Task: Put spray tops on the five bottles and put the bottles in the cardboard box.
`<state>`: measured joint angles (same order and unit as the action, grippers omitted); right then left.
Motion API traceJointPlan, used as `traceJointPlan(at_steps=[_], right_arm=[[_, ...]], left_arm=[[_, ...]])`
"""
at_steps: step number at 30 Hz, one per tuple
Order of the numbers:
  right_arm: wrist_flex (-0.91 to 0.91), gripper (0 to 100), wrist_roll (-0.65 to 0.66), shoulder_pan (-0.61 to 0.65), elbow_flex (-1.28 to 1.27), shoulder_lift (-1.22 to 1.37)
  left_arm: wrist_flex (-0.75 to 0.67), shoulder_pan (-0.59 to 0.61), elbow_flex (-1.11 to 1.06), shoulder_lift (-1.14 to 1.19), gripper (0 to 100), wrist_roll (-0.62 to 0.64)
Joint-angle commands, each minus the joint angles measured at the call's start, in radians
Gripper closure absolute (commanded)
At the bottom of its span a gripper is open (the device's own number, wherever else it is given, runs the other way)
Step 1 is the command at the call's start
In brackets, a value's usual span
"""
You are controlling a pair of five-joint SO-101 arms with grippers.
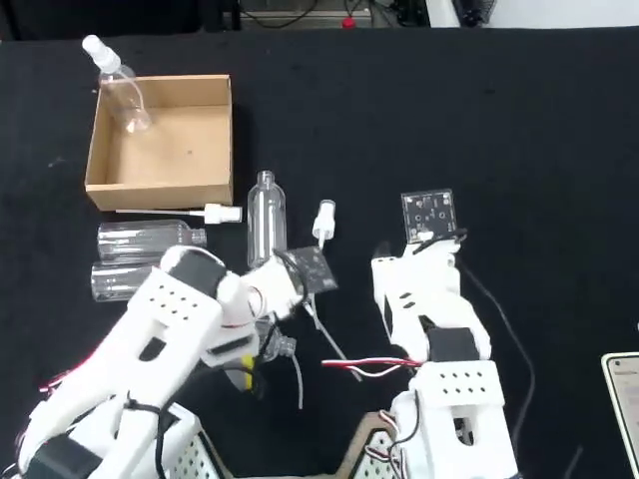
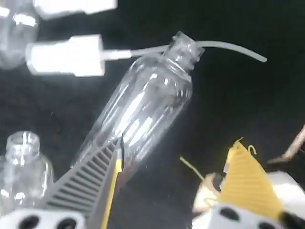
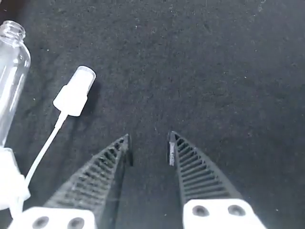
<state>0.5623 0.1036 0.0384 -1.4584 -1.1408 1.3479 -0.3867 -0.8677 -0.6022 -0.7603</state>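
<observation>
Okay so, capping stage: one capped bottle point(image 1: 118, 88) leans in the box point(image 1: 160, 185) at the table's point(image 1: 519, 120) 10 o'clock. Left fingers point(image 2: 95, 171) are spread, one over a bare bottle point(image 2: 143, 105), the other off to its right. Right fingers point(image 3: 107, 164) are spread too, beside a spray top point(image 3: 74, 93). Next I'd clamp the bottle, then fetch the top.

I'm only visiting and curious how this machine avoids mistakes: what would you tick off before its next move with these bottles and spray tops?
1. Clear plastic bottle between the left jaws: not yet; the jaws are open, but one is over it.
2. Its neck free for a top: ok, uncapped.
3. Long-tubed white spray top clear of that neck: cannot tell; its tube crosses there.
4. Right jaws ready: ok; open and empty, with a second white spray top ahead.
5. Brown cardboard box has room: ok; one capped bottle leans at its far corner.
6. All bottles capped: not ok; the lying bottle beside the box is bare.
</observation>
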Motion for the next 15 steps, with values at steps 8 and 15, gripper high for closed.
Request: traceJointPlan(at_steps=[8,15], right_arm=[[-0.029,87.3,0.008,-0.009,0.004,0.005],[-0.029,87.3,0.008,-0.009,0.002,0.005]], left_arm=[[-0.244,0.008,-0.090,-0.025,67,-0.003],[-0.334,0.068,-0.163,-0.025,67,-0.002]])
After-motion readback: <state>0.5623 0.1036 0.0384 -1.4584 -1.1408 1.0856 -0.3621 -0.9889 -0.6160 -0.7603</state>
